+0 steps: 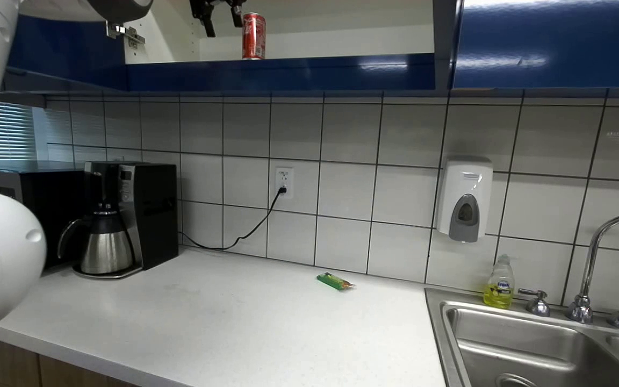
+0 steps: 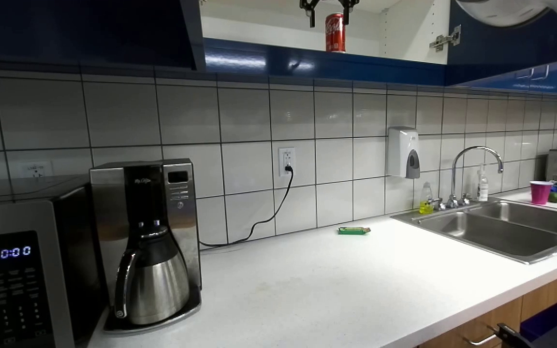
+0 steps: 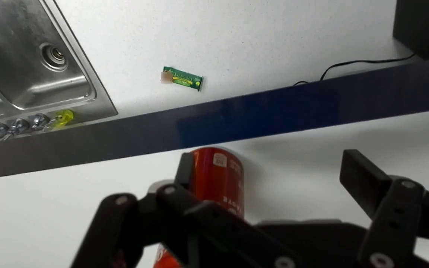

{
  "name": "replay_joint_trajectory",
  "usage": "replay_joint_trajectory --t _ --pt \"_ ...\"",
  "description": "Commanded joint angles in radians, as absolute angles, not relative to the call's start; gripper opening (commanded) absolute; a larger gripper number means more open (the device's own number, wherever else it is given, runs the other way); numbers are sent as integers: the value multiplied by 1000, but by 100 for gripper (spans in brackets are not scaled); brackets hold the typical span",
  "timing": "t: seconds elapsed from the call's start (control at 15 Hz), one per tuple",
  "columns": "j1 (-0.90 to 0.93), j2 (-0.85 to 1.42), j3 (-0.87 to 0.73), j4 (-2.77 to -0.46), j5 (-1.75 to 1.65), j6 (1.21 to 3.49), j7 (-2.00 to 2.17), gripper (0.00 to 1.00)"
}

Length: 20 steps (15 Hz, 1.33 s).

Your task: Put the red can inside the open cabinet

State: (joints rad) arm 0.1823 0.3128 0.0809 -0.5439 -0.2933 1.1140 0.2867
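Red metal stands out against pale cream: the red can [image 1: 253,36] rests upright on the floor of the open cabinet [image 1: 342,40], just beside its glossy blue front edge [image 1: 282,76]. The gripper [image 3: 268,163] has its fingers spread well apart; in the wrist view one finger [image 3: 185,167] overlaps the can's side, and whether it touches cannot be told. This spacing suggests that the cabinet floor, not the gripper, bears the can, so placing is probably complete and withdrawal remains. The position near the edge probably suits an arm that reaches in from the room side. A sideways move could tip the can; a straight retreat seems called for. A hinged blue door [image 2: 505,53], swung outward near the white arm [image 2: 505,13], may narrow the exit. Below, a green wrapped bar [image 1: 335,281] lies on the white counter [image 1: 234,322] between the coffee maker [image 1: 153,215] and the sink [image 1: 519,344], all well apart from the can.
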Motion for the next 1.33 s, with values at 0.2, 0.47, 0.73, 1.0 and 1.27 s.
replay_joint_trajectory --t 0.2,0.47,0.73,1.0,1.27 --pt "250 197 93 -619 -301 1011 298 100" --pt "305 122 103 -705 -303 992 307 100" --pt "347 19 118 -861 -290 1025 322 100" --pt "372 -92 128 -1055 -249 1081 352 100" --pt "389 -188 121 -1250 -193 1164 378 100"
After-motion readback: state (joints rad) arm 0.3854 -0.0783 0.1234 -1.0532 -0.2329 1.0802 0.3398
